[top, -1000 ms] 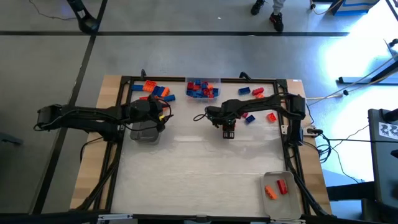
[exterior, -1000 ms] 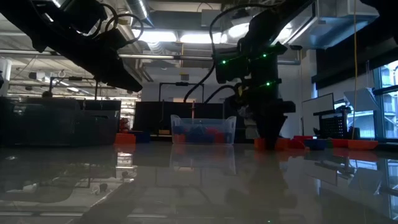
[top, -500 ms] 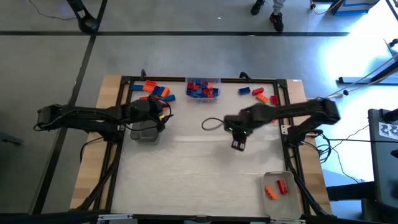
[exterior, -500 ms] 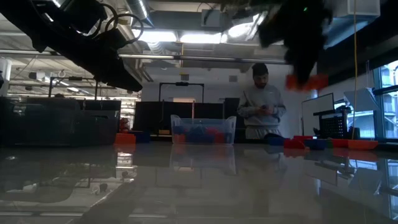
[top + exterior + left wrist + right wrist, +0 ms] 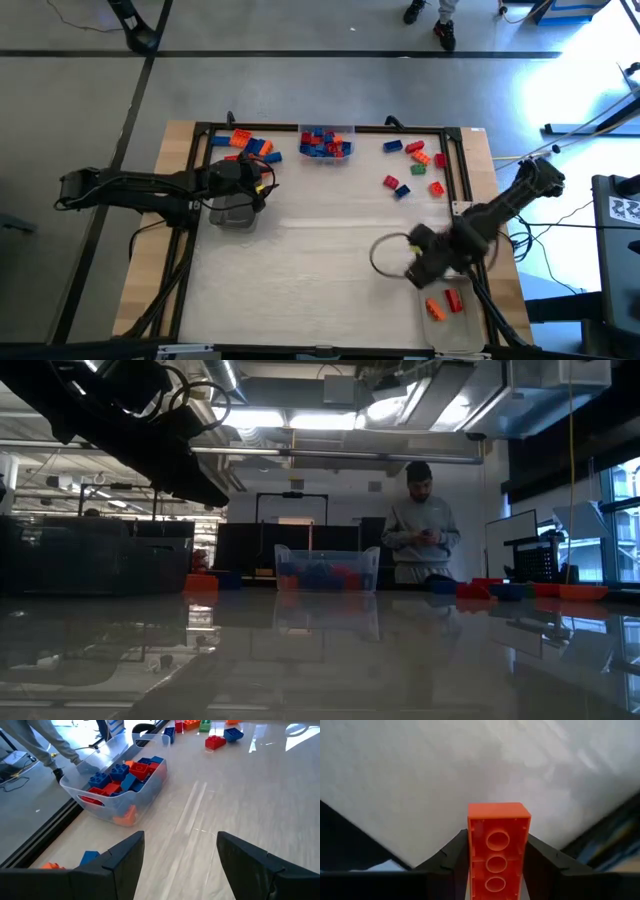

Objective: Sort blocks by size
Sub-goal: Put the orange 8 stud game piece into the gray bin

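My right gripper (image 5: 498,851) hangs over the table's near right part (image 5: 416,268), shut on an orange block (image 5: 498,845). Just nearer the table's front edge stands a grey tray (image 5: 462,322) holding an orange and a red block. My left gripper (image 5: 180,855) waits open at the table's left (image 5: 266,189), beside an empty grey tray (image 5: 232,214). A clear tray of blue and red blocks (image 5: 326,143) stands at the far middle (image 5: 120,785). Loose blocks lie at the far left (image 5: 250,146) and far right (image 5: 412,165). My right gripper pinches the orange block by its two long sides (image 5: 470,851) between its two fingers (image 5: 451,857). The fingers point down and lie along the block. The block's hollow underside faces the wrist camera and its free end points down, lifted clear of the table.
A person (image 5: 421,525) stands beyond the far edge, looking down at something in hand. A black frame (image 5: 200,130) runs around the table top. A loop of cable (image 5: 385,255) hangs beside my right arm. The middle of the table (image 5: 320,250) is bare.
My right gripper has risen and swung from the far middle of the table toward the near right corner, carrying the orange block. It has rolled about its own line on the way and has left the low view.
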Motion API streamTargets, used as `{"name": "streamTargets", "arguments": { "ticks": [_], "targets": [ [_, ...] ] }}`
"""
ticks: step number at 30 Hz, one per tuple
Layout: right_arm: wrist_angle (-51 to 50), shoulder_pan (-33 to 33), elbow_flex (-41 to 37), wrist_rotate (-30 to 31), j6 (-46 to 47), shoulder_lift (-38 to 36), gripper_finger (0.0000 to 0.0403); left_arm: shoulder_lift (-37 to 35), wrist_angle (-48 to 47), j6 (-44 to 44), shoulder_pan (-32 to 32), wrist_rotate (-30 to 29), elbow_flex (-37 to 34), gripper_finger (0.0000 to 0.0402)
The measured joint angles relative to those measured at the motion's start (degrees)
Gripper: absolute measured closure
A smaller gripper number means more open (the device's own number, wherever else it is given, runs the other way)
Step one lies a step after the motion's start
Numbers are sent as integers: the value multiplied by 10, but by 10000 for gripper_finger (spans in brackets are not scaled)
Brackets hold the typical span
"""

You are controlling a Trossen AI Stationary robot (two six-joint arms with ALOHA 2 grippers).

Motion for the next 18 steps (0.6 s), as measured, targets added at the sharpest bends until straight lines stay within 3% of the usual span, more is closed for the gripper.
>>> {"name": "streamTargets", "arguments": {
  "ticks": [4,9,18],
  "targets": [
    [0,76,0,-32,135,12,261,0,0,3,0,0,0,167],
    [-6,144,0,-58,237,27,259,0,6,9,0,0,0,167],
    [-13,180,0,-48,252,35,238,0,11,10,0,0,0,167]
  ]
}}
